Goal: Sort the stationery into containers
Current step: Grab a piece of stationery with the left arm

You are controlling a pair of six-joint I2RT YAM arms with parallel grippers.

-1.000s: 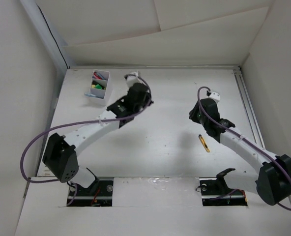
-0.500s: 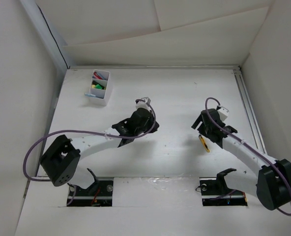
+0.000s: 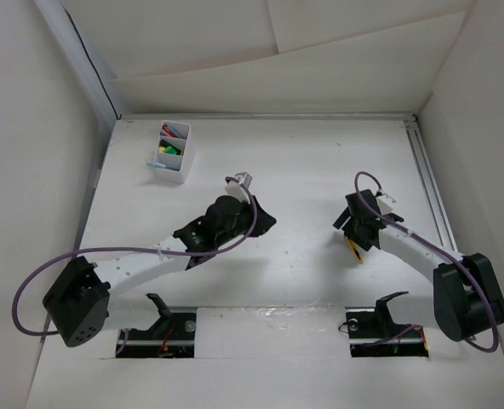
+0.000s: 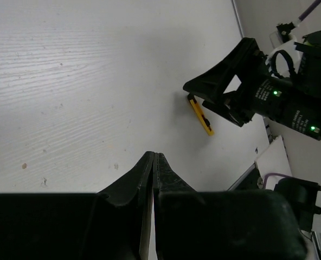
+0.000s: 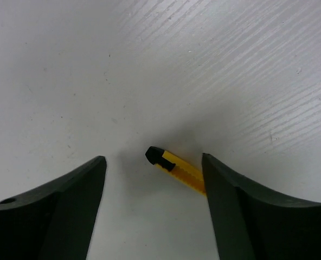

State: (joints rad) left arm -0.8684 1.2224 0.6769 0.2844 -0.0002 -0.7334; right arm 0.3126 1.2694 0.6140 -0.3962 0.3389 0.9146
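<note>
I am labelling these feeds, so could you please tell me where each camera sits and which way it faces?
Top external: above and behind the robot, looking down on the table; the left arm and right arm show whole, with the box far left.
Left wrist: on the left arm, looking past its shut left end effector across the table to the right arm.
Right wrist: on the right arm, looking down at the table; its open right end effector frames the box cutter.
Shared: all three views show the box cutter.
</note>
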